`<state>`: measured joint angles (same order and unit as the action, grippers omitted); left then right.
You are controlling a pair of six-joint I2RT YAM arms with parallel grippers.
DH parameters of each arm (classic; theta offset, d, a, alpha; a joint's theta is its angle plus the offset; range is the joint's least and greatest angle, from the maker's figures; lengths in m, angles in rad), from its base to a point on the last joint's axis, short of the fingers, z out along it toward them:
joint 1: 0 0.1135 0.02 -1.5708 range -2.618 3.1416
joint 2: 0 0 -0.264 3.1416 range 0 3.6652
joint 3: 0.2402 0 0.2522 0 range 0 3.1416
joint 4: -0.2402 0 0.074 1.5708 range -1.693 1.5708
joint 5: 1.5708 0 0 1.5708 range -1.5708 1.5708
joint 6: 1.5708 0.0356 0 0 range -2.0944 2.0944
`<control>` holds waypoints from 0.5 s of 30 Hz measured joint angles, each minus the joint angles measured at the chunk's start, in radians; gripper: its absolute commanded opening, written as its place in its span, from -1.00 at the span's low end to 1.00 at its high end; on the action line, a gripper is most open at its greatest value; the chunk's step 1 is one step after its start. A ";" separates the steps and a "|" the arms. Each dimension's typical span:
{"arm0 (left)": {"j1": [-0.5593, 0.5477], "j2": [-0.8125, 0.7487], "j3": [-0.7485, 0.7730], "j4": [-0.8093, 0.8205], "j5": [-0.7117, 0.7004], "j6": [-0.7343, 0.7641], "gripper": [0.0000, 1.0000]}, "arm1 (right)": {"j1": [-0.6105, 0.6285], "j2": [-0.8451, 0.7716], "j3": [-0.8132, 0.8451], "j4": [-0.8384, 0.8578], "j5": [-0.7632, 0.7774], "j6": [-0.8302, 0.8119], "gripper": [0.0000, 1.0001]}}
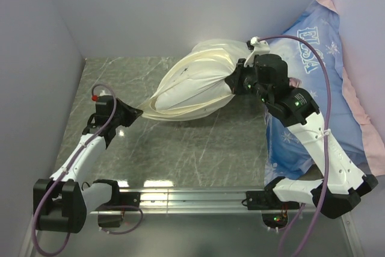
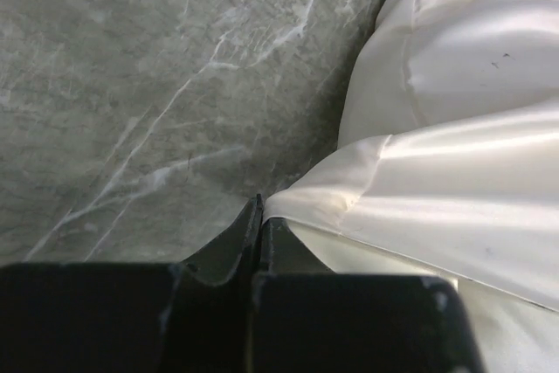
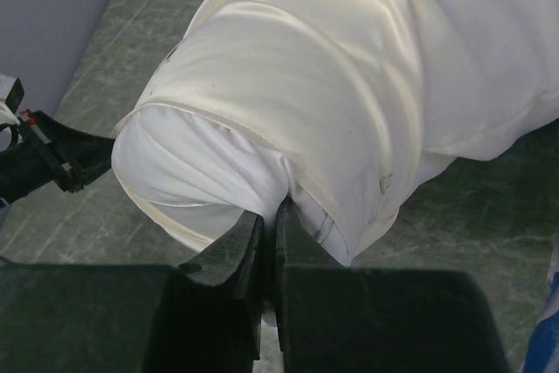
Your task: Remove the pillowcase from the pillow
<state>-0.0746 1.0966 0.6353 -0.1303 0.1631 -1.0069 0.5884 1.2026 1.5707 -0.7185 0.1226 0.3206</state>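
Note:
The cream pillowcase wraps the white pillow, and the bundle hangs stretched between my two grippers above the table. My left gripper is shut on the pillowcase's open rim at the bundle's left end; the left wrist view shows the jaws closed on a corner of the cream fabric. My right gripper is at the right end. In the right wrist view it is shut on white pillow fabric bulging out of the pillowcase.
A large blue Elsa-printed pillow with a pink edge lies at the right, partly under my right arm. The marble table is boxed in by grey walls at the left and back. A metal rail runs along the near edge.

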 measured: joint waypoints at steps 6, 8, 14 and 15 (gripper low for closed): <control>-0.007 0.008 -0.036 0.103 0.003 0.004 -0.90 | 0.015 0.000 0.003 0.019 -0.015 0.026 -1.00; -0.041 0.041 -0.053 0.135 -0.008 -0.010 -0.99 | 0.045 0.007 0.032 -0.001 0.003 0.026 -1.00; -0.191 0.243 -0.039 0.298 -0.036 -0.074 -0.99 | 0.072 0.057 0.172 -0.083 0.028 0.018 -1.00; -0.206 0.262 -0.039 0.325 -0.043 -0.082 -0.99 | 0.072 0.064 0.188 -0.100 0.032 0.017 -1.00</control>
<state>-0.2806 1.3590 0.5968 0.1947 0.1200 -1.0885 0.6601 1.2671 1.7588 -0.8185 0.1551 0.3378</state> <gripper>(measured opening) 0.014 0.068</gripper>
